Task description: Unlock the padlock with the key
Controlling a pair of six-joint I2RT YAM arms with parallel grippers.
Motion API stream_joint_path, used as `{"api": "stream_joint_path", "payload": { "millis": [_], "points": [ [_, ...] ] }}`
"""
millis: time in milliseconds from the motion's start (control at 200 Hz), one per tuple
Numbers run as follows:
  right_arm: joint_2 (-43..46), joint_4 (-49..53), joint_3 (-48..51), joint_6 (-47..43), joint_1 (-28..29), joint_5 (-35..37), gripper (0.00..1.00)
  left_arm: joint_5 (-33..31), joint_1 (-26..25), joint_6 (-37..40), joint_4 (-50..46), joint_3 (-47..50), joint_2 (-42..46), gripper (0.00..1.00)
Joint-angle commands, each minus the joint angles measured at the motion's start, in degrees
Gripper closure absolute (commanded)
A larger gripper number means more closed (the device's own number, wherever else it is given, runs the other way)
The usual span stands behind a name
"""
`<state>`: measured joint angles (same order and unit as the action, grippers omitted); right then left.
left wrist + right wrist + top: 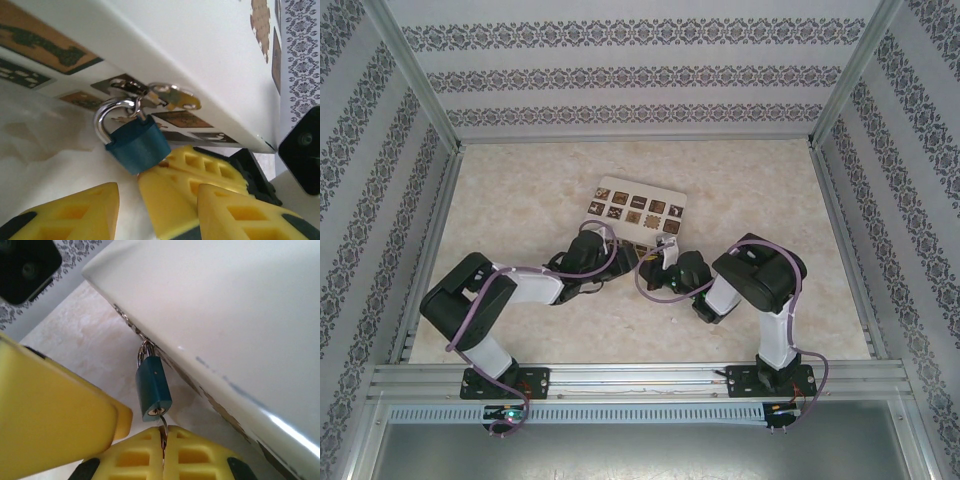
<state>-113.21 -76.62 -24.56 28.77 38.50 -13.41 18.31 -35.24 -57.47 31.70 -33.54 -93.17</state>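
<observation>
Two yellow fingers of the right gripper (163,440) are pressed together, and between them stands the key (162,421), of which only a thin dark sliver shows. Its tip sits in the keyhole on the underside of the padlock (152,387), so the key seems to be inserted but, as I judge, not turned.

The padlock has a small blue-teal body. It hangs by its silver shackle (102,120) from a metal hasp (172,96) on the low edge of the cream box (225,300), just above the pale table (75,340).

The left gripper (159,210) is beside it with its jaws apart, both fingers on the same side of the right gripper's fingers, and nothing is clamped between them. Its fingertips are near the padlock body, but they do not seem to touch it.

I think the padlock is light and hard, with smooth painted sides that can slip. Because it hangs freely, it will probably swing or rotate together with the key when the key is turned. The best place to hold it is on the two flat faces of the body, away from the shackle. The key is very thin, so it could bend or slide out of the pads if the force is not straight along its axis.
</observation>
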Motion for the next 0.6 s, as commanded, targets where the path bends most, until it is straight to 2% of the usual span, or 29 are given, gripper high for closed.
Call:
{"api": "stream_joint_path", "payload": {
  "millis": [0,360,595],
  "points": [
    [-1.0,-1.9,1.2,4.0,-0.8,-1.4,1.0,-1.2,0.4,0.3,0.2,1.7,4.4,0.54],
    [2.5,1.7,1.7,7.5,-0.9,-3.4,1.0,-3.7,5.1,3.7,-8.5,5.8,19.5,0.44],
    [3.9,6.6,-0.3,11.0,-1.0,-5.5,1.0,-5.5,6.5,0.3,-7.4,9.0,24.9,0.43]
  ]
}}
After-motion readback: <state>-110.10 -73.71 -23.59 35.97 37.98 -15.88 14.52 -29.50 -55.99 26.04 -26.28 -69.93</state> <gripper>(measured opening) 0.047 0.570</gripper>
